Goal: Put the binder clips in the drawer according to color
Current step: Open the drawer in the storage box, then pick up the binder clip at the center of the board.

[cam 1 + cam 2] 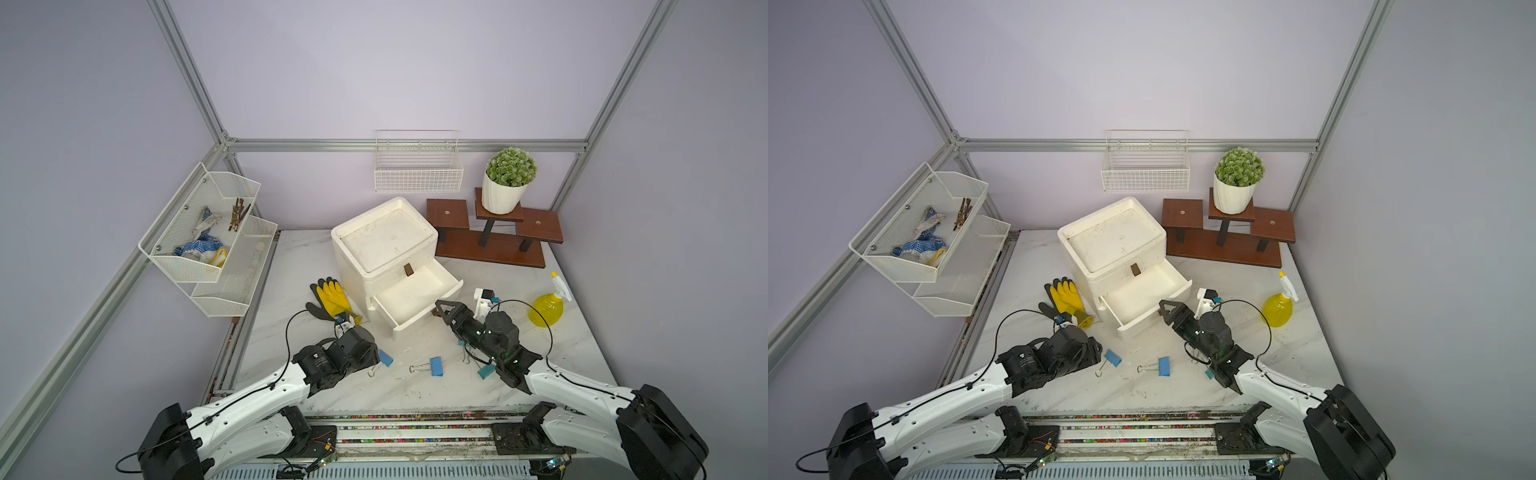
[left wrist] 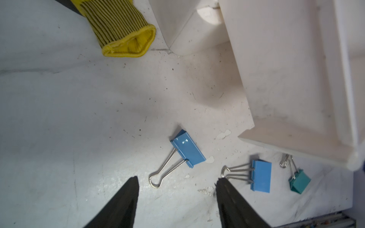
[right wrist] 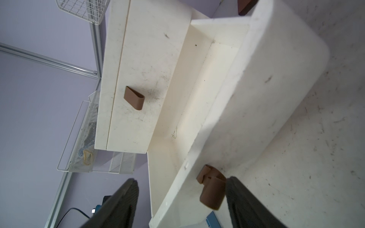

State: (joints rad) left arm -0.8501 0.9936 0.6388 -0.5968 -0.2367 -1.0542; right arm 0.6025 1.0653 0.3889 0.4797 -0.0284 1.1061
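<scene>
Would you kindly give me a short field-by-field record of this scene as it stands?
Drawer chest: one drawer pulled out, no clips seen inside
Blue clips: two, on the table before the chest
Teal clips: two, on the table by the right arm
Left gripper: open, over a blue clip's handles
Right gripper: open, beside the open drawer's brown tab

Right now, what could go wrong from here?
The right jaws stand open beside the open drawer's handle; pulling back could snag it and shift the drawer.
One left fingertip looks close to the far blue clip's loops; closing on the near blue clip may drag both.
The teal clips lie under the right arm; they may get swept.
</scene>
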